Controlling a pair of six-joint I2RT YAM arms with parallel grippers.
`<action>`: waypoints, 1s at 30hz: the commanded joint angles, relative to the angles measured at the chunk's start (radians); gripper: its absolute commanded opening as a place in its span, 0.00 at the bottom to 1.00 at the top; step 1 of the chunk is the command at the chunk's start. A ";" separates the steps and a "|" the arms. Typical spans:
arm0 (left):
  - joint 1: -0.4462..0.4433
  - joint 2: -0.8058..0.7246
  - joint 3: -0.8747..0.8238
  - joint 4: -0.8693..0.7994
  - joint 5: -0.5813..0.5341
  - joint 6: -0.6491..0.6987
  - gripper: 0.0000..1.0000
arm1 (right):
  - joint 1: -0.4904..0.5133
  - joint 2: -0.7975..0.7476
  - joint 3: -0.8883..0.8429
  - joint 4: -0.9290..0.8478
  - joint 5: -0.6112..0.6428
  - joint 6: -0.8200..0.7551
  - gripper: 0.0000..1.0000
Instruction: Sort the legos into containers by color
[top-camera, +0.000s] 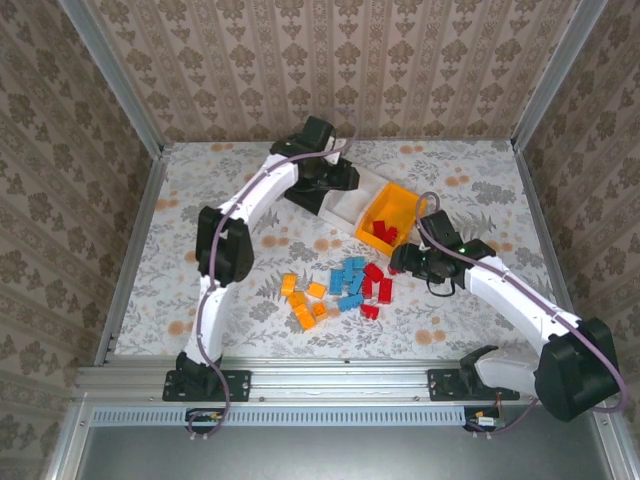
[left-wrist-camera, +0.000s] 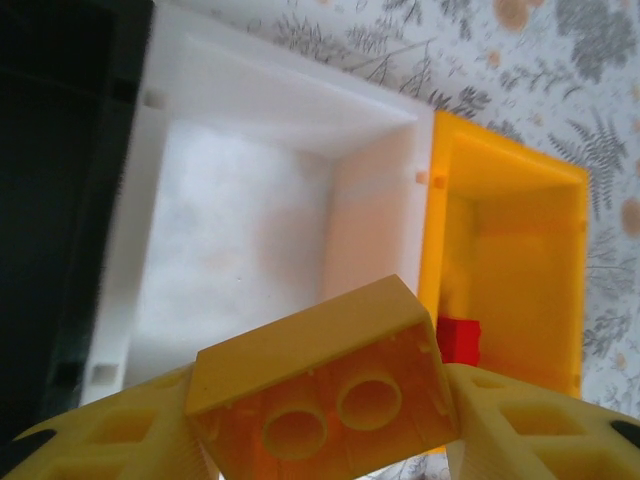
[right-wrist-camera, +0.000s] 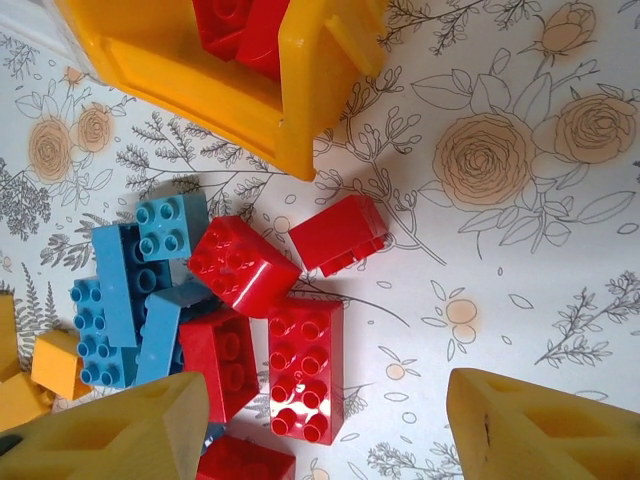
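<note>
Your left hand is closed part-way on an orange brick, pinching its two ends with the hollow underside turned toward the wrist camera. It hangs over the white bin, which sits between the black bin and the yellow bin; held there, the brick should drop inside the white walls when you let go. The white bin looks bare, so I judge it is meant for orange. The yellow bin already holds red bricks, which explains why your right hand hovers, fingers spread with nothing between them, over the loose red bricks just beside that bin. More legos, blue bricks among them, wait on the bench.
</note>
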 joint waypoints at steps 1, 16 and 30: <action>0.001 0.043 0.085 -0.111 -0.018 0.026 0.54 | 0.005 -0.049 -0.026 -0.062 0.037 0.014 0.65; -0.009 0.046 0.113 -0.138 -0.017 0.046 0.75 | 0.003 -0.014 -0.050 -0.064 0.022 0.010 0.66; -0.008 -0.520 -0.659 0.122 -0.048 0.026 0.82 | 0.009 0.343 0.127 0.002 -0.007 -0.110 0.67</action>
